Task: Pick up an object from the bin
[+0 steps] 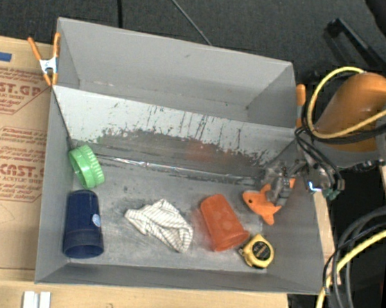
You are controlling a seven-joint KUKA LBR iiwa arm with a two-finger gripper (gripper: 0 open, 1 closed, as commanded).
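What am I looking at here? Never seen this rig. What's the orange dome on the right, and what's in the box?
One camera looks down into a grey metal bin from above, a bit from the side. The orange dome is a cover on a robot arm that reaches in from the right. The arm's gripper is low at the bin's right end, right at a small orange toy. Whether it holds the toy, I cannot tell. Loose on the bin floor, left to right: a green lid, a blue cup, a white cloth, an orange cup and a yellow tape measure. The arm's job is to pick one thing out.
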